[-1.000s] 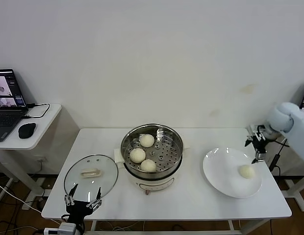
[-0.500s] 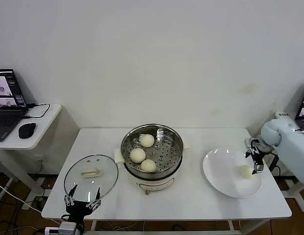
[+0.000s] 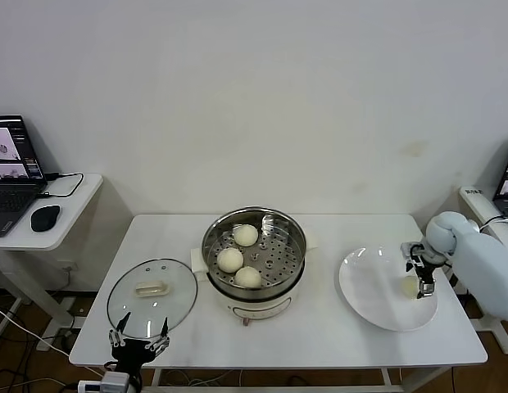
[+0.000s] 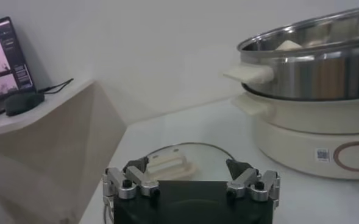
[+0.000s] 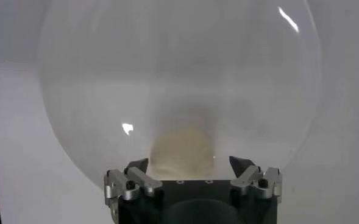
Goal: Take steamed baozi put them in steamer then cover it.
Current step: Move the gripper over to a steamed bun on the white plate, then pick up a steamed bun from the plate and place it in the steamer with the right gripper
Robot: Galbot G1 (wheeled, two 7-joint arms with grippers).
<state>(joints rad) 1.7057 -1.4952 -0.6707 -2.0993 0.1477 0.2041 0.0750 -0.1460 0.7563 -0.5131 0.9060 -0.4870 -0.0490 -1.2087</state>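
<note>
Three cream-white baozi (image 3: 230, 259) lie in the shiny steamer (image 3: 296, 241) on its white pot base at the table's middle. A fourth baozi (image 3: 410, 286) lies on the white plate (image 3: 370, 286) at the right; in the right wrist view it (image 5: 182, 152) sits between the spread fingers. My right gripper (image 3: 421, 278) is open, down at the plate around this baozi. The glass cover (image 3: 152, 293) with its cream handle lies flat on the table at the front left. My left gripper (image 3: 140, 338) is open, parked at the front edge by the cover (image 4: 182, 159).
A side table at the far left holds a laptop (image 3: 12, 172) and a black mouse (image 3: 44, 216). The steamer also shows in the left wrist view (image 4: 313, 67). The table's right edge is close behind the plate.
My right gripper has come down from above the plate's far right edge to the baozi on the plate. The left arm has sunk slightly.
</note>
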